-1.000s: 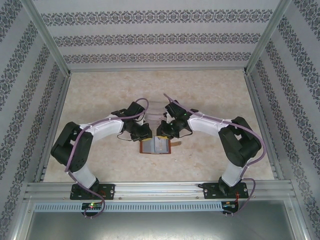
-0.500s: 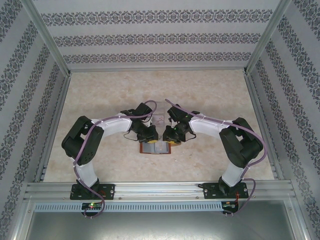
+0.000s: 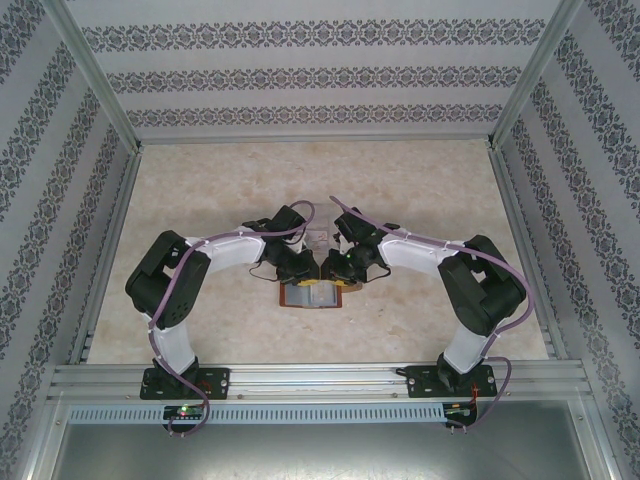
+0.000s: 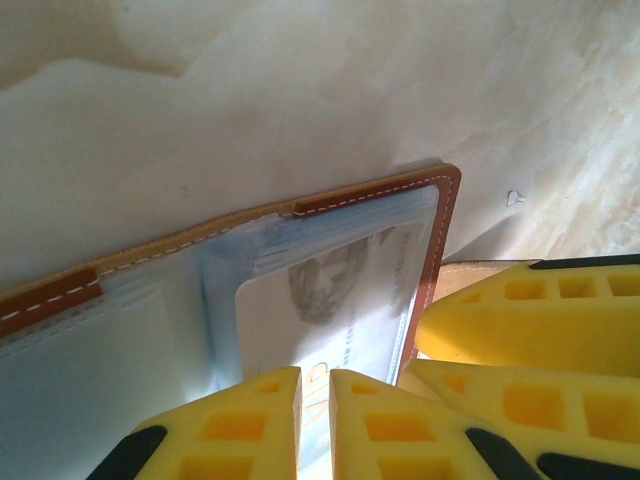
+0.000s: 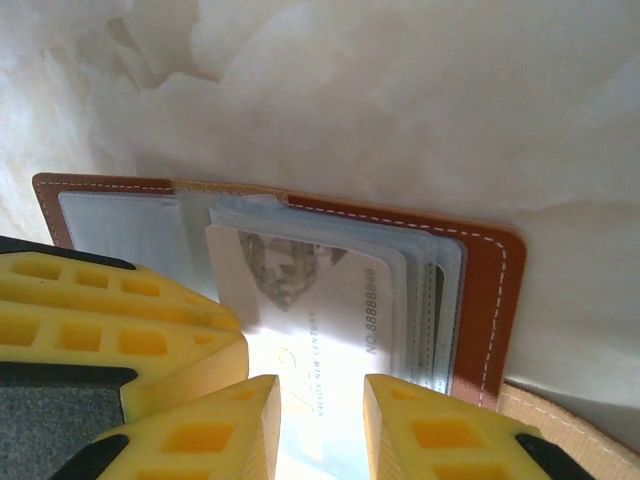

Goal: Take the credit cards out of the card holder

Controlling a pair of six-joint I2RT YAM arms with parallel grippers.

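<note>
Left arm [image 3: 225,247] closed in; left claw [image 4: 315,382] nearly together, right claw [image 5: 320,388] apart over card [image 5: 320,290], judged stiff, slick; pinch exposed 6 o'clock edge.

My left gripper [image 4: 315,385]: fingers near-closed, thin slit. My right gripper [image 5: 322,390]: fingers parted wider. Both pitched down, tips side by side.

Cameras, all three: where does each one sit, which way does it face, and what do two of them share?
Top external: above and behind the bases, looking down at the table, with the left arm and right arm meeting over the card holder.
Left wrist: on that wrist, looking down close at a credit card in the open card holder; left gripper at the bottom edge.
Right wrist: likewise; right gripper at the bottom edge.
Shared: both wrist views show credit card, card holder and the other gripper's yellow finger.
</note>
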